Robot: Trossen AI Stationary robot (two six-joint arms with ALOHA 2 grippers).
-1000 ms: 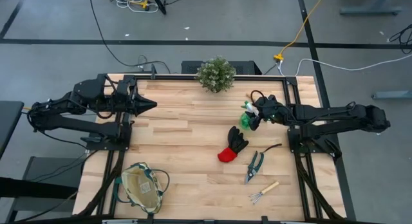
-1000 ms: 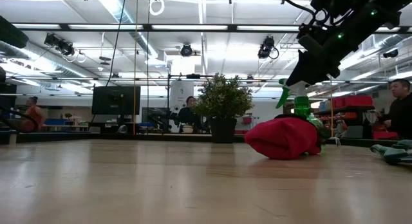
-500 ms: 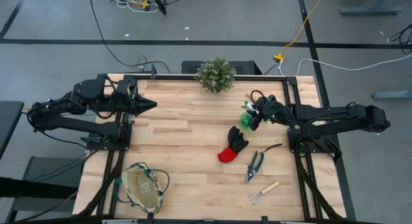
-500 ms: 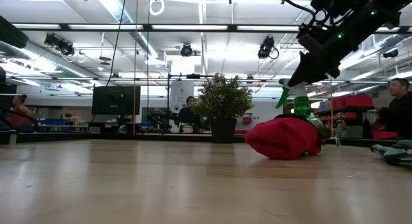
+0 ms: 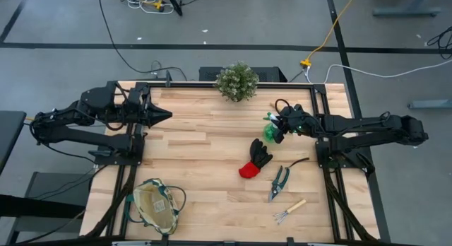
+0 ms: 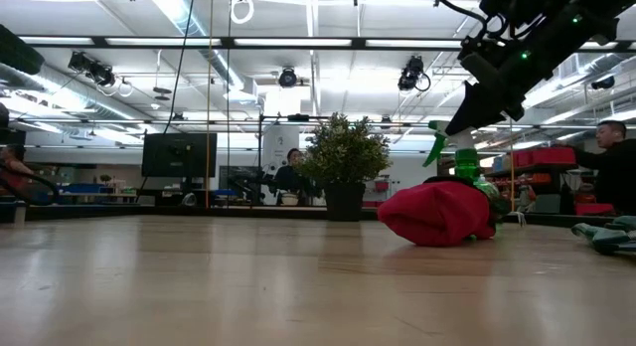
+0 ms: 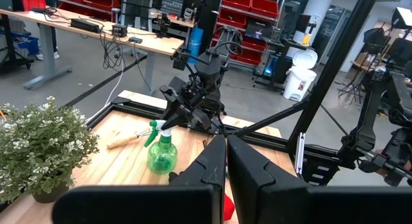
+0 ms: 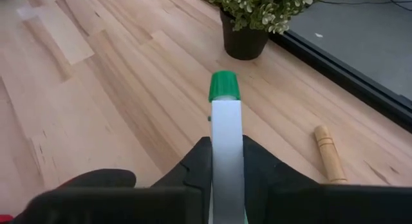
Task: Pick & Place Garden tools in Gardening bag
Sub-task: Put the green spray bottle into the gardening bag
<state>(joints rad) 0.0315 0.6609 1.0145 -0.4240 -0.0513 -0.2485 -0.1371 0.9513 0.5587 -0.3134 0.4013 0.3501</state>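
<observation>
The green spray bottle [image 5: 269,131] stands upright on the far right of the table, and my right gripper [image 5: 277,124] is shut on its top. In front of it lie the black-and-red glove [image 5: 256,159], the pruning shears [image 5: 280,181] and a wooden-handled rake [image 5: 289,210]. Another wooden handle [image 8: 328,153] lies beyond the bottle. The tan gardening bag [image 5: 157,205] sits at the near left corner, mouth up. My left gripper [image 5: 168,114] hangs shut over the far left of the table, holding nothing. My right gripper pinches the bottle's white spray head [image 8: 226,121] between its two fingers [image 8: 193,165], just behind the green nozzle [image 8: 224,87]. It comes slanting down from the table's right side, along the head. The bottle [image 6: 467,169] stands on the table behind the glove.
A potted plant [image 5: 236,81] stands at the middle of the far edge, close to the bottle. Bare wood lies between the glove and the bag. People sit and stand in the room beyond the table.
My right gripper has shut on the spray bottle's head without changing its place. The bottle's nozzle has swung slightly; the bottle still stands on the table.
</observation>
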